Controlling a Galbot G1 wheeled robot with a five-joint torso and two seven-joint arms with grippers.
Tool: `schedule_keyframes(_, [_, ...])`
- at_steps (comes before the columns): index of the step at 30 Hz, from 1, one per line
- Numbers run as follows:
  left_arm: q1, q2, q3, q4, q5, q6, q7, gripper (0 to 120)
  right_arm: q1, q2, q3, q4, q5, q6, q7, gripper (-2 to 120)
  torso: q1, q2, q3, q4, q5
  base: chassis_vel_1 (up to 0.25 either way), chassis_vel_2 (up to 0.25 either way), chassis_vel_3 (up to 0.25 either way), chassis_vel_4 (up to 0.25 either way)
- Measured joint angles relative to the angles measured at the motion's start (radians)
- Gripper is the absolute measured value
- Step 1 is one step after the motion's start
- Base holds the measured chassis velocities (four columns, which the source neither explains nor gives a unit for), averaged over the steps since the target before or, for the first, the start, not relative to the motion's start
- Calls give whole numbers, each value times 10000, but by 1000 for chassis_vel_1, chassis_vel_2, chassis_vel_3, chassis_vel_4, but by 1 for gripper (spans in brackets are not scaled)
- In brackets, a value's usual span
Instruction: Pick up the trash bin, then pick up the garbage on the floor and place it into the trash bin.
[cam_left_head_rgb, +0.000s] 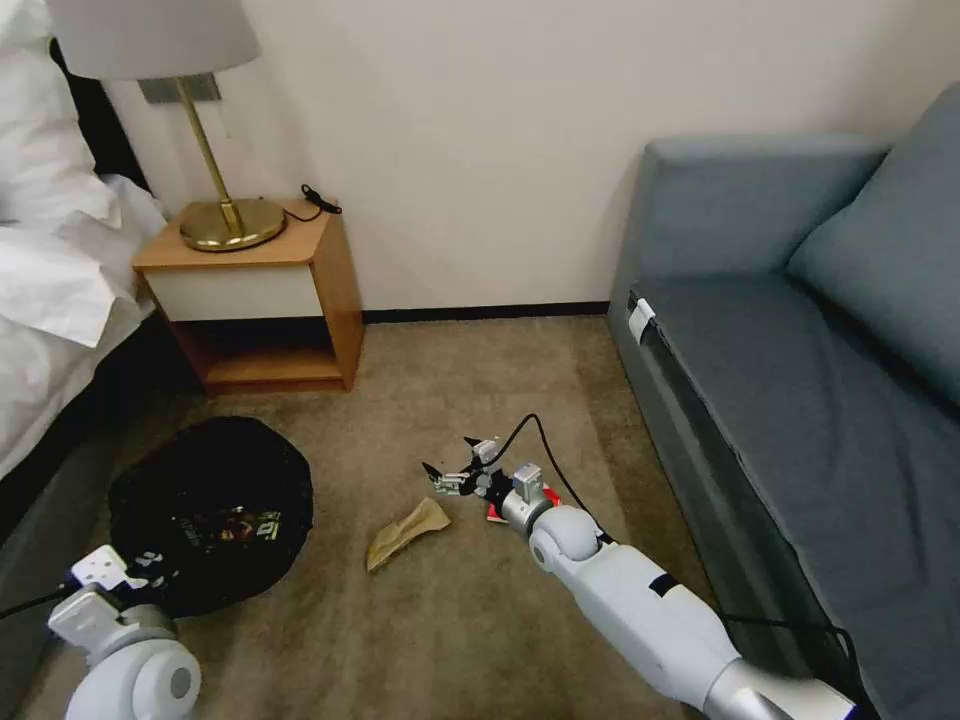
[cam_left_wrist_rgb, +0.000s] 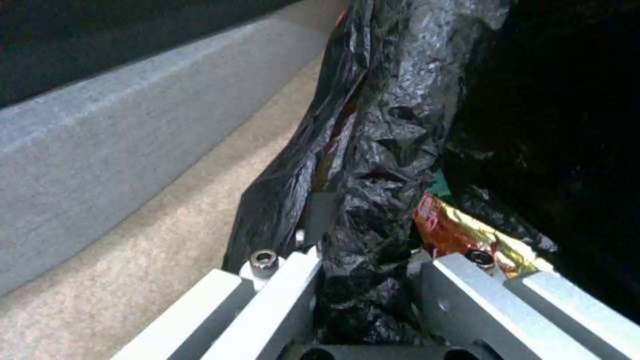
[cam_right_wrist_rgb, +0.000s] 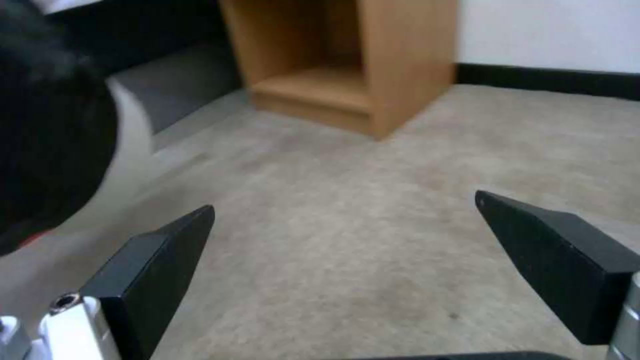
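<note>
- The grey sofa (cam_left_head_rgb: 800, 380) fills the right side of the room, and the bed with white sheets (cam_left_head_rgb: 50, 270) lies along the left side.
- Between them, against the wall, stands a wooden nightstand (cam_left_head_rgb: 270, 300), which carries a brass lamp (cam_left_head_rgb: 215, 180).
- The trash bin (cam_left_head_rgb: 215, 510), round and lined with a crinkly black bag (cam_left_wrist_rgb: 380, 150), is on the left part of the carpet (cam_left_head_rgb: 450, 620), near the bed. Inside it lies a yellow-and-dark wrapper (cam_left_head_rgb: 235, 525); in the left wrist view a red and gold piece of packaging (cam_left_wrist_rgb: 460, 235) is visible inside the liner, close to the claw.
- The left claw (cam_left_head_rgb: 140, 575) is at the near rim of the bin. Its fingers (cam_left_wrist_rgb: 280, 295) are closed on the rim, with the black bag pressed between them.
- The right arm reaches forward low over the carpet, in front of the sofa. The right claw (cam_left_head_rgb: 455, 470) is wide open and holds nothing; its two black fingertips (cam_right_wrist_rgb: 160, 255) are well apart, with bare carpet between them.
- The crumpled brown paper bag (cam_left_head_rgb: 405, 530) lies on the carpet just beside the right claw, between it and the bin, not touched.
- A red snack packet (cam_left_head_rgb: 500, 512) lies under the right wrist, mostly hidden by it.
</note>
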Motion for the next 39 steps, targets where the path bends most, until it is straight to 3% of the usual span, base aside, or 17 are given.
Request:
schedule_keyframes(5, [114, 84, -126, 45, -37, -89, -34, 0, 693, 369, -153, -855, -592, -310, -1361, 100, -1, 0, -1, 4, 0, 0, 0, 0, 0])
schedule_keyframes(12, [206, 129, -265, -34, -338, -174, -218, 0, 1816, 1687, 463, -3060, -3840, -337, -4386, 100, -1, 0, 0, 3, -1, 0, 0, 0, 0])
schedule_keyframes(17, [278, 75, -284, -113, -386, -176, -239, 0, 2262, 2370, 996, -4172, -5480, -23, -5495, 100, 0, 0, 0, 3, -2, 0, 0, 0, 0])
schedule_keyframes(23, [307, -26, -286, -173, -385, -177, -251, 0, 2408, 2717, 1195, -5091, -6495, 462, -5375, 100, -1, 0, 0, 5, 0, 0, 0, 0, 0])
schedule_keyframes(30, [383, -174, -272, -373, -339, -157, -277, 0, 2141, 2707, 1498, -6139, -7800, 1097, -3812, 100, -1, 0, 0, 1, 0, 0, 0, 0, 0])
schedule_keyframes(39, [478, -208, -292, -465, -355, -145, -277, 0, 1820, 2689, 1474, -6169, -7550, 1292, -3202, 100, 0, 1, 0, 2, 1, 0, 0, 0, 0])
